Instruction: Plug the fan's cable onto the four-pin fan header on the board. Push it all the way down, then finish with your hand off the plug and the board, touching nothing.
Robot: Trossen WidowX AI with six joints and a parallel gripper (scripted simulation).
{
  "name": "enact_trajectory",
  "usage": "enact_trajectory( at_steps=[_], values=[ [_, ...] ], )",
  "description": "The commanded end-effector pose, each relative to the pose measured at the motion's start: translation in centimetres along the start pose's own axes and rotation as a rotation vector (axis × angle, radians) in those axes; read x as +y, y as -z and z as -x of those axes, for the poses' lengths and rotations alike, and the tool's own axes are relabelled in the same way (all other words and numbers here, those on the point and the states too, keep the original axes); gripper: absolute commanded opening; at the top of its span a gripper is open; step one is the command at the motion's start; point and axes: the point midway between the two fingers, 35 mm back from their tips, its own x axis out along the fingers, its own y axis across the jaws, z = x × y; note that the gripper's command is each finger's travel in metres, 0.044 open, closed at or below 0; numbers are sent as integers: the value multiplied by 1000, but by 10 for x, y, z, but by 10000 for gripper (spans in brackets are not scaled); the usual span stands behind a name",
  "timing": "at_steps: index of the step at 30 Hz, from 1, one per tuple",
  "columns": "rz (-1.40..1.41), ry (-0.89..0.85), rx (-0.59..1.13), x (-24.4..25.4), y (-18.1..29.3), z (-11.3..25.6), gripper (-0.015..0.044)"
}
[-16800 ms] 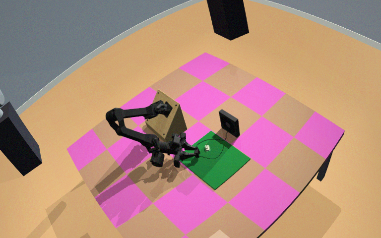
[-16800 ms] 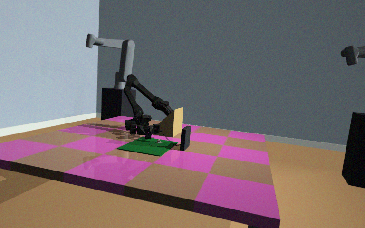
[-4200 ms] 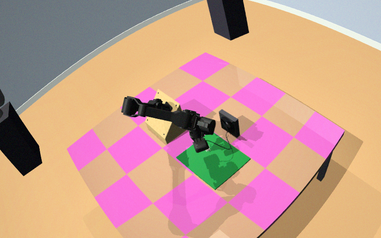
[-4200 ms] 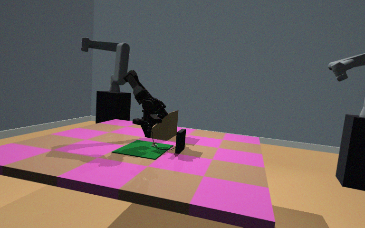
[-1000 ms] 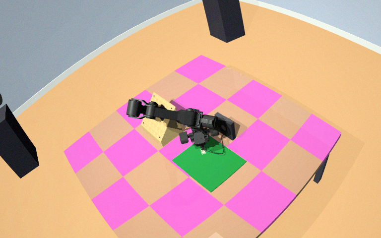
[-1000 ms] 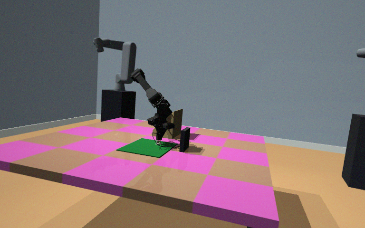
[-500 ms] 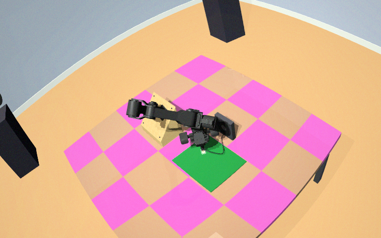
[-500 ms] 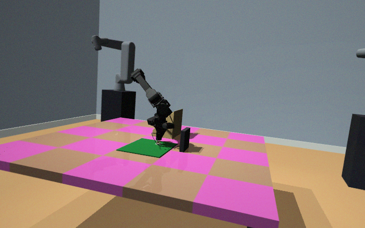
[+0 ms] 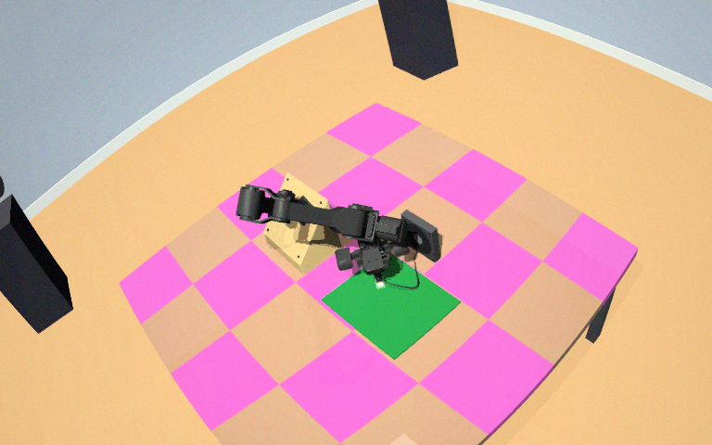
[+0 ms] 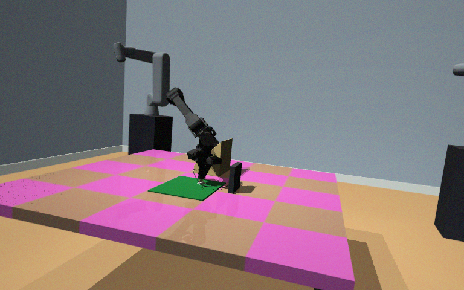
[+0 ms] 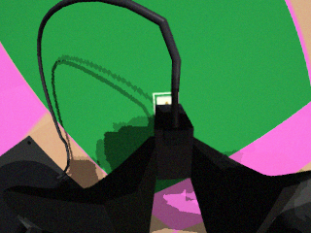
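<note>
My gripper (image 11: 170, 142) (image 9: 378, 278) (image 10: 202, 178) is shut on the black plug (image 11: 173, 146) of the fan's cable, above the green board (image 9: 393, 324) (image 10: 181, 190) (image 11: 233, 73). The white header (image 11: 163, 99) (image 9: 380, 285) shows just past the plug's far edge in the wrist view; the plug covers the rest of it. Whether the plug is above the header or partly in it, I cannot tell. The black cable (image 11: 41, 53) (image 9: 417, 273) rises from the plug and loops to the fan (image 9: 421, 238) (image 10: 234, 177) (image 11: 24, 170), which stands upright beside the board.
A tan angled block (image 9: 286, 241) (image 10: 223, 157) with small dark holes stands behind the board, under the arm in the top view. The checkered table (image 9: 341, 387) (image 10: 136, 211) carries everything. A grey arm (image 10: 161, 78) on a dark pedestal stands beyond the table.
</note>
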Motion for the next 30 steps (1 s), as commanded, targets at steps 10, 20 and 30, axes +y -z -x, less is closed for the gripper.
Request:
enact_trajectory(
  at_steps=[10,20,30],
  values=[
    [4,3,-6,-1,0,-3,0],
    [4,3,-6,-1,0,-6,0],
    [4,4,-6,-1,0,-13,0]
  ],
)
